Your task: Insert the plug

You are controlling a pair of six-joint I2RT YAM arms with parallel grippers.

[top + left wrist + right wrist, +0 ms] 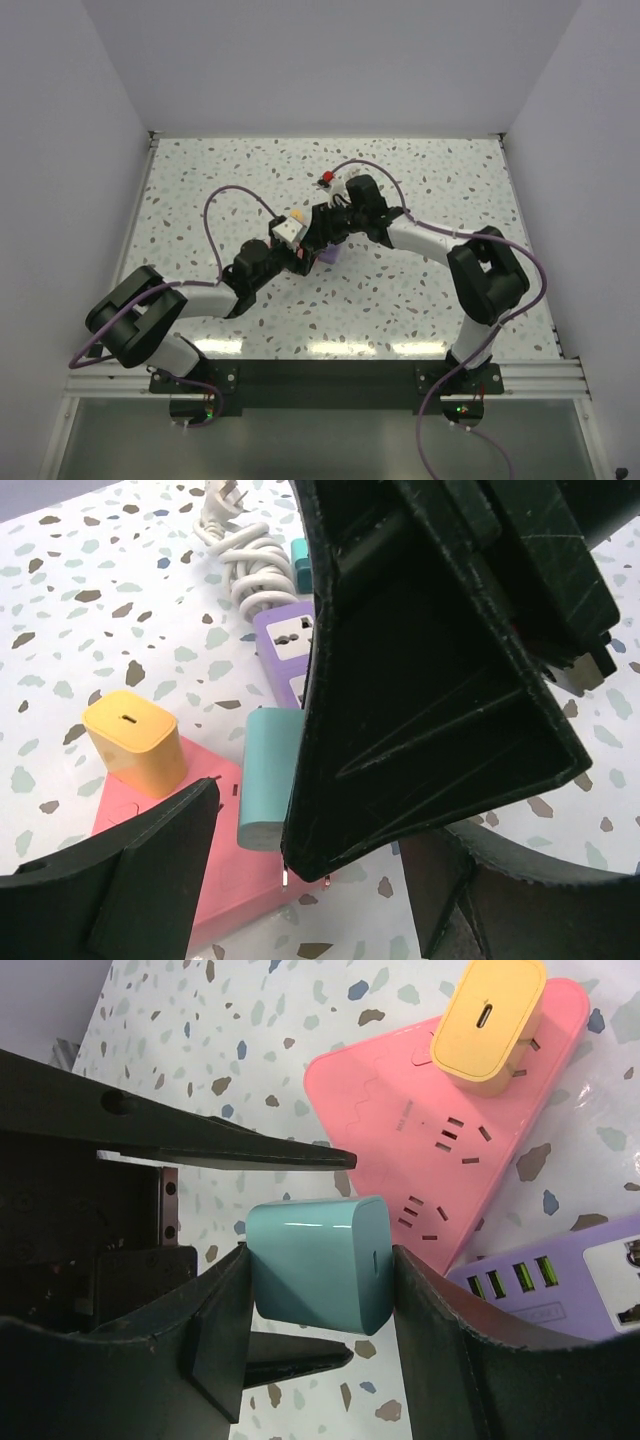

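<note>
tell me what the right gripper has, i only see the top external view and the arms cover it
observer: the right gripper is shut on a teal charger, clear in the right wrist view.
operator: is it in a socket yet
observer: no, its metal prongs show bare in the left wrist view, just off the pink power strip.
operator: anything plugged in there already
observer: yes, a yellow charger stands in one corner of that pink strip.
</note>
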